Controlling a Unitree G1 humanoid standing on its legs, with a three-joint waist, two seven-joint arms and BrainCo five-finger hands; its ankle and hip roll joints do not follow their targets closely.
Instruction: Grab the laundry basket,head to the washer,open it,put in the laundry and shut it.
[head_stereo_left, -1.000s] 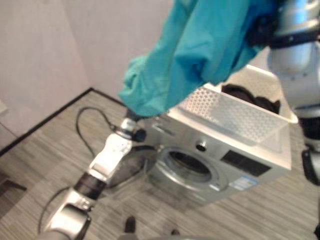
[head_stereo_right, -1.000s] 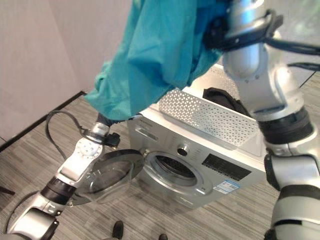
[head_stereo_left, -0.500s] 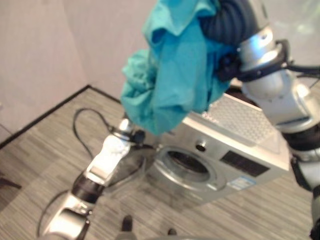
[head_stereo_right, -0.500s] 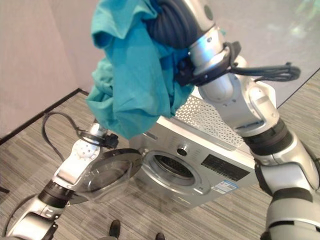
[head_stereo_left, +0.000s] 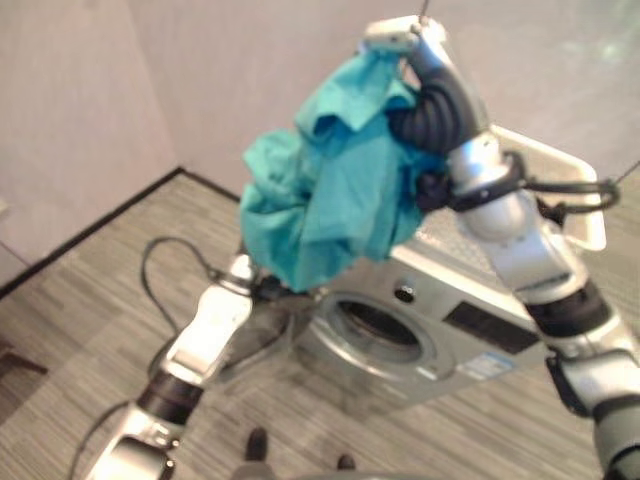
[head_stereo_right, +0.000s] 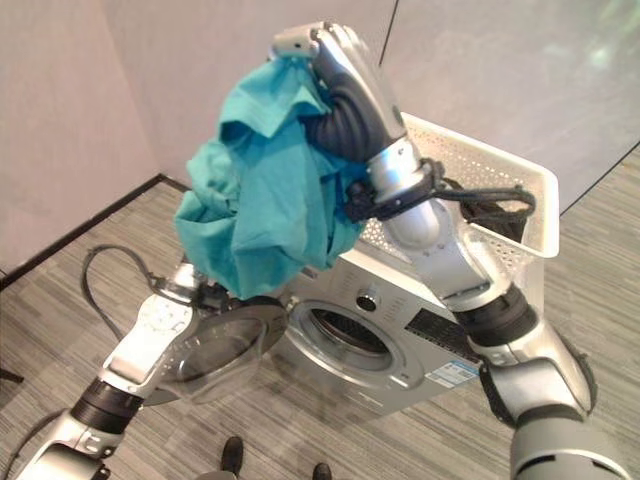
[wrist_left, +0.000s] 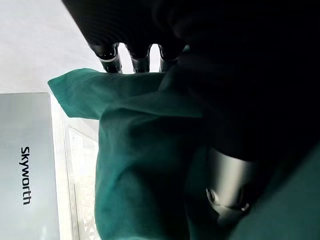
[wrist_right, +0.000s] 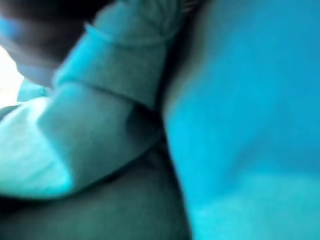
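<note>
**Teal garment held high over the open washer**

The silver front-loading washing machine (head_stereo_right: 390, 350) stands on the grey striped floor (head_stereo_right: 80, 290) with its round glass door (head_stereo_right: 215, 350) swung open toward the robot's left, leaving the drum opening (head_stereo_right: 345, 335) clear. On top of the washer sits the white perforated plastic laundry basket (head_stereo_right: 500, 195), with dark clothing (head_stereo_right: 490, 215) showing inside it behind the right arm.

Above the washer's front, the right hand (head_stereo_right: 325, 55) is raised with its fingers curled over the top of the crumpled teal cloth garment (head_stereo_right: 265, 205); the cloth hangs down from that grip in loose folds, its lowest edge ending just above the open door and to the left of the drum opening. In the right wrist view the teal cloth (wrist_right: 240, 120) lies right against the hand.

The left arm reaches up from below the washer's door toward the bottom of the hanging garment, and the left hand (wrist_left: 135, 50) shows in its own wrist view with dark fingertips at the cloth's folds; whether those fingers pinch the cloth or merely touch it I cannot tell. Pale walls (head_stereo_right: 100, 100) stand behind the washer
</note>
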